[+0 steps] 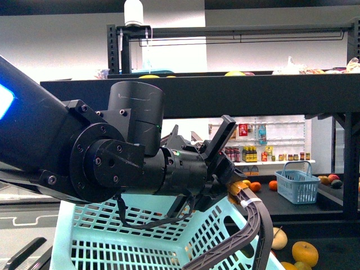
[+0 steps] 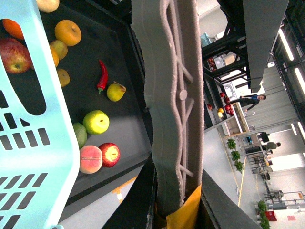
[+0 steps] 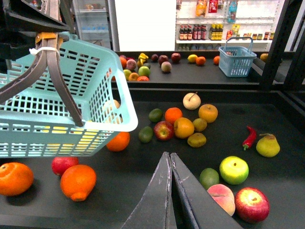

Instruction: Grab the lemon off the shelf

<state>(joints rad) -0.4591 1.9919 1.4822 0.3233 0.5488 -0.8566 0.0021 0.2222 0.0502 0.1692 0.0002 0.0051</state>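
The shelf's black tray tier (image 3: 228, 100) holds loose fruit. A small dull-yellow oval fruit (image 3: 197, 139), the likeliest lemon, lies mid-tray beside an orange-yellow fruit (image 3: 183, 127); I cannot tell it for certain. My right gripper (image 3: 167, 155) is shut and empty, hovering over the tray short of that cluster. My left gripper (image 1: 233, 188) is shut on the grey basket handle (image 1: 256, 225), holding the pale turquoise basket (image 1: 140, 236) up in front of the shelf. In the left wrist view the handle (image 2: 167, 95) runs out from between the jaws of the gripper (image 2: 176, 210).
A green apple (image 3: 234, 170), a peach (image 3: 220, 198) and a red apple (image 3: 251, 204) lie close to the right gripper. A red chili (image 3: 249, 137) and a pear (image 3: 268, 145) are farther out. Oranges (image 3: 14, 177) sit under the basket (image 3: 62, 95). A blue basket (image 3: 237, 59) stands behind.
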